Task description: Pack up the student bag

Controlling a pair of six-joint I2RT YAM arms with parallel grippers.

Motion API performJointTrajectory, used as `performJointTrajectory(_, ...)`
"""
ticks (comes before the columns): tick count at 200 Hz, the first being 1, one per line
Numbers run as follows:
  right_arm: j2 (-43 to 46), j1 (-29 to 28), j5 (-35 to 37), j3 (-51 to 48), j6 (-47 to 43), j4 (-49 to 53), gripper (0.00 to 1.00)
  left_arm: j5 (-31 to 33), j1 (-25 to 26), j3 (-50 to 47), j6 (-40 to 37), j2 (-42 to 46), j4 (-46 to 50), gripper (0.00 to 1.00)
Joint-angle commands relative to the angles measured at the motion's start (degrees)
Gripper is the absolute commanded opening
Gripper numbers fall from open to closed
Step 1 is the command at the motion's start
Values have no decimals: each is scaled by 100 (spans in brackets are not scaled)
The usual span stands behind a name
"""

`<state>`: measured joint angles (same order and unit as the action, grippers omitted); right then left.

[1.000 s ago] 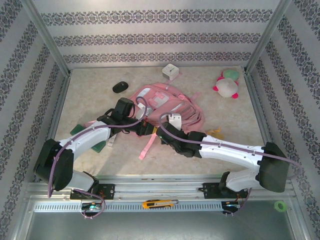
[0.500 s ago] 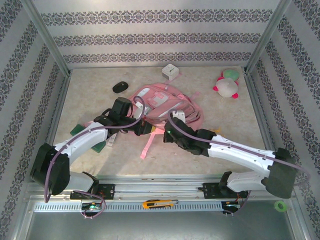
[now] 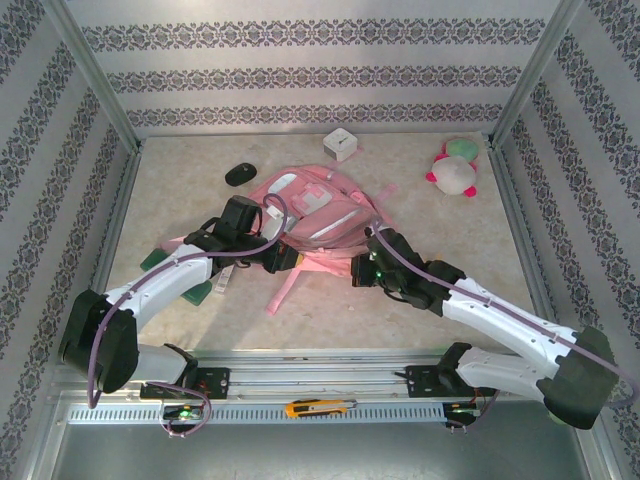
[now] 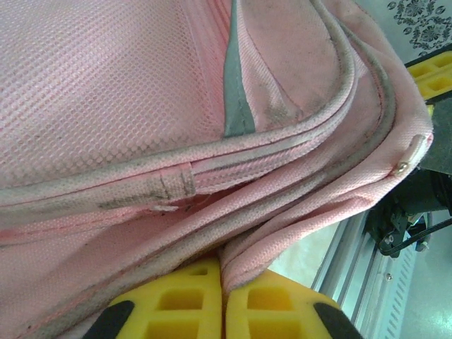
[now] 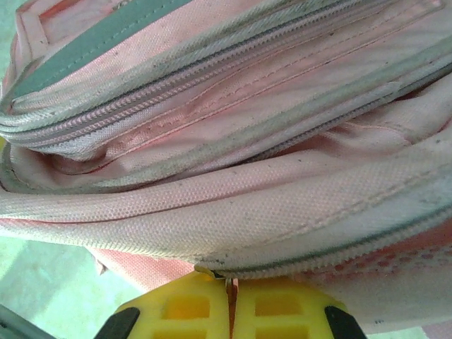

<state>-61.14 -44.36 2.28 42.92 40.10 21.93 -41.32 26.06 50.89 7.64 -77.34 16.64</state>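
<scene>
Your left gripper [image 4: 224,286] and right gripper [image 5: 230,289] both squeeze tight on the large pink fabric backpack [image 3: 322,215]; beyond the fingers [image 4: 183,305] lie a black oval mouse [image 3: 240,174] and a pink-white plush toy [image 3: 455,172].

You have bright, even light from above with only soft shadows on the table [image 3: 470,300], while up close in both wrist views the student bag [image 4: 127,85] goes slightly soft nearest the lens.

Overhead camera at near edge looks down across bench [image 3: 180,190]; wrist cameras sit tight against student bag [image 3: 315,205], common to all.
</scene>
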Motion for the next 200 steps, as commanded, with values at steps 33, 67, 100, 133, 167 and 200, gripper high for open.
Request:
performJointTrajectory(33, -245, -171, -590, -426, 130, -162, 0, 334, -293, -75, 1164, 260, 31, 47)
performJointTrajectory(67, -390, -433, -745, -684, 399, -506, 0, 1100, -558, -626, 2044, 544, 2, 72)
performJointTrajectory(100, -602, -746, -786, -828, 661, -794, 0, 1798, -875, -1294, 2548, 868, -275, 73)
performJointTrajectory(133, -965, -1108, -892, -875, 914, -1372, 0, 1437, -1042, -1429, 2509, 452, -951, 73)
performJointTrajectory(167, -1646, -1478, -949, -518, 956, -1796, 0, 1027, -1051, -1078, 2532, -499, -1779, 73)
performJointTrajectory(200, -2109, -1548, -1024, -210, 829, -2043, 0, 1163, -1055, -581, 2069, -818, -1819, 77)
